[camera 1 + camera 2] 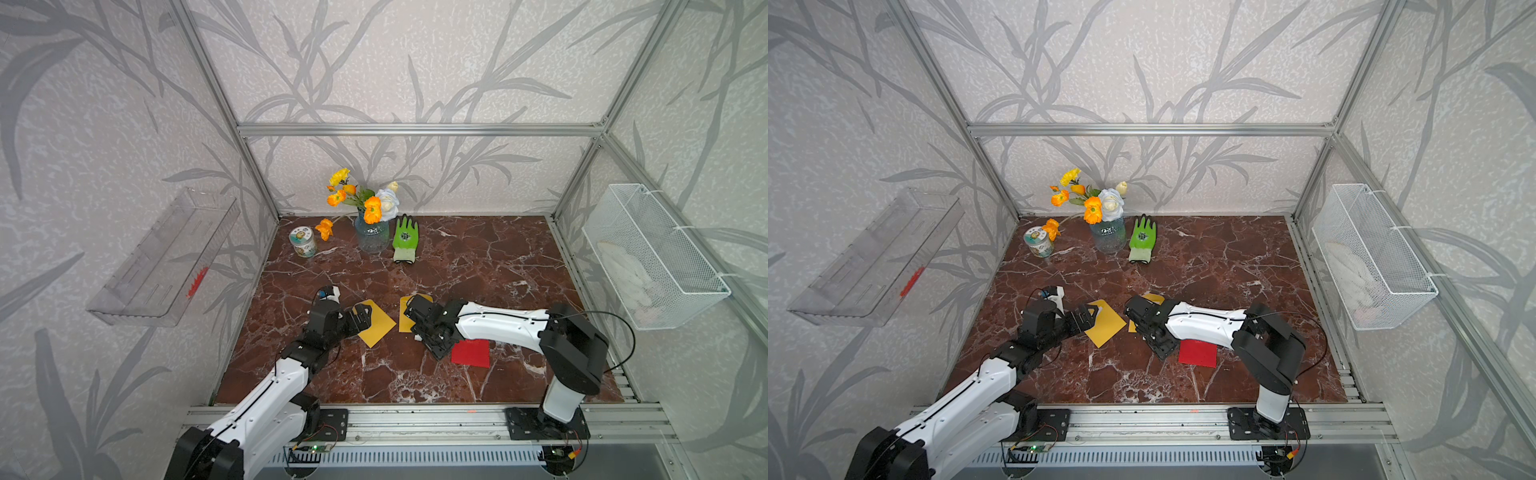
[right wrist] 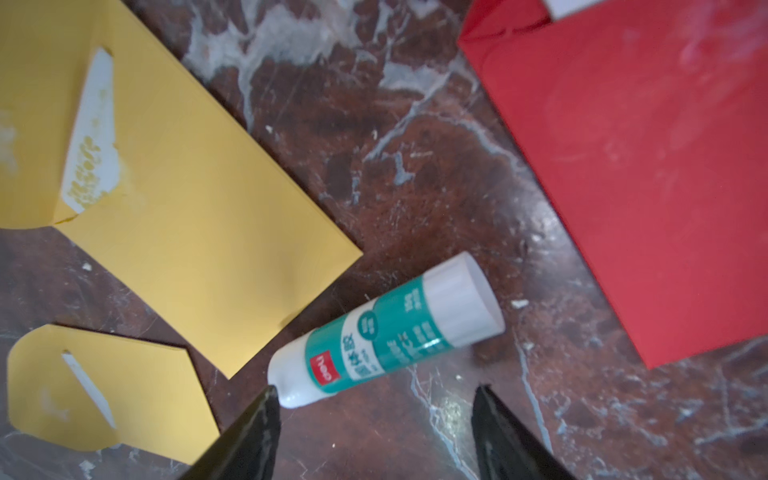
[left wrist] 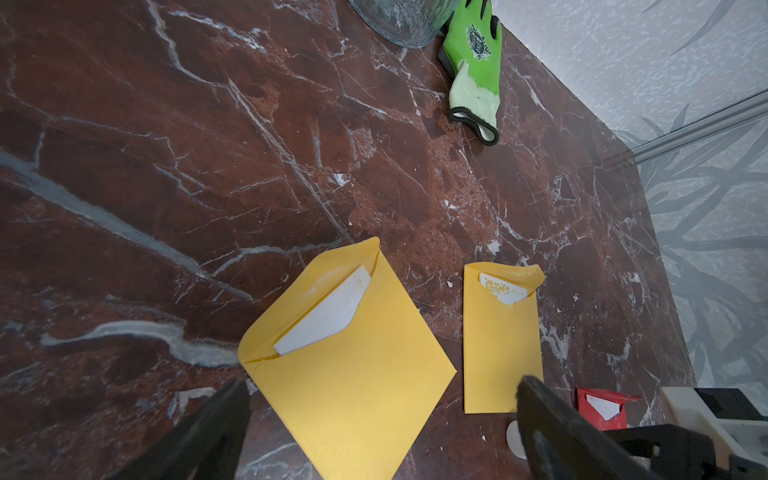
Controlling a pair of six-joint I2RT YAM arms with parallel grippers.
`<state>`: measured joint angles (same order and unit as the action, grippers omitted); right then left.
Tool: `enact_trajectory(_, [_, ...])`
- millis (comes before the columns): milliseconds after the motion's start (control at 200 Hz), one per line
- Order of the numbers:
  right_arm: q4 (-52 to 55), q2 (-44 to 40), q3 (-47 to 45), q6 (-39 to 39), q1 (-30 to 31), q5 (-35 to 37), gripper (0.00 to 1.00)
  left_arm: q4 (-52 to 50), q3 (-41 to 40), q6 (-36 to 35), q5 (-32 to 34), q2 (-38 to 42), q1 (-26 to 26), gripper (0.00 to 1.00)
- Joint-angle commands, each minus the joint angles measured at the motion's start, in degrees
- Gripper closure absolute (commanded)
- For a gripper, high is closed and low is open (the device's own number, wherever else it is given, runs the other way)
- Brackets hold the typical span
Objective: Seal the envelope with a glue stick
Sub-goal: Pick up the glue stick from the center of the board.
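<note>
A: Where's the glue stick [image 2: 384, 330]?

B: Flat on the table [image 2: 415, 137], between the narrow envelope [image 2: 187, 199] and the red envelope [image 2: 623, 166]; just beside the narrow one's corner, apart from the red.

A: And the right gripper [image 2: 376, 399]?

B: Low over it, jaws apart, gripping nothing; one fingertip [image 2: 257, 415] sits at the stick's rounded end, touching or nearly, I can't tell which; the rest of the barrel runs off ahead, outside the gap.

A: So a squeeze from here is poor?

B: I judge so; it would catch the end only, or nudge it and send the stick rolling; better to shift along until the teal label lies between the pads, and turn the wrist so the jaws cross the barrel square; grip the label, not a white end, so the cap is free to pull.

A: Which end is the cap?

B: Likely the broad white one nearer the red envelope; not certain.

A: The left gripper [image 3: 383, 384]?

B: Wide open, empty, above the wide envelope [image 3: 357, 415]; its flap is open, a white sheet showing inside; probably the one to seal, and that gripper is placed to pin it or take the cap.

A: Hazards?

B: Fingertips scraping the table; descend only until the pads flank the barrel's widest line.
</note>
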<state>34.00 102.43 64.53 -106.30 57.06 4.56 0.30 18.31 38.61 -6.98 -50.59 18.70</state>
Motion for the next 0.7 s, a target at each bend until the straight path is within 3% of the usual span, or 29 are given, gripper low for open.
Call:
enact_trajectory(0, [4.6, 2.1, 1.7, -3.8, -0.3, 1.2, 0.35, 1.7, -0.8, 0.7, 1.3, 0.6, 0.2, 0.0])
enact_trajectory(100, [5.7, 3.5, 3.3, -2.9, -0.8, 2.1, 0.37, 1.7, -0.9, 1.0, 1.6, 0.3, 0.2, 0.0])
enact_trajectory(245, [7.2, 5.3, 4.6, -0.9, -1.3, 1.2, 0.5, 1.9, -0.7, 1.1, 1.9, -0.2, 0.2, 0.0])
enact_trajectory(420, [8.1, 5.0, 2.9, 2.2, -2.0, 1.2, 0.58, 1.6, -0.2, 1.0, 2.0, -0.6, 0.1, 0.0])
enact_trajectory(695, [7.8, 2.2, 0.7, 9.5, -2.8, 4.2, 0.81, 0.6, 0.5, 0.6, 1.6, -1.3, 0.1, 0.0])
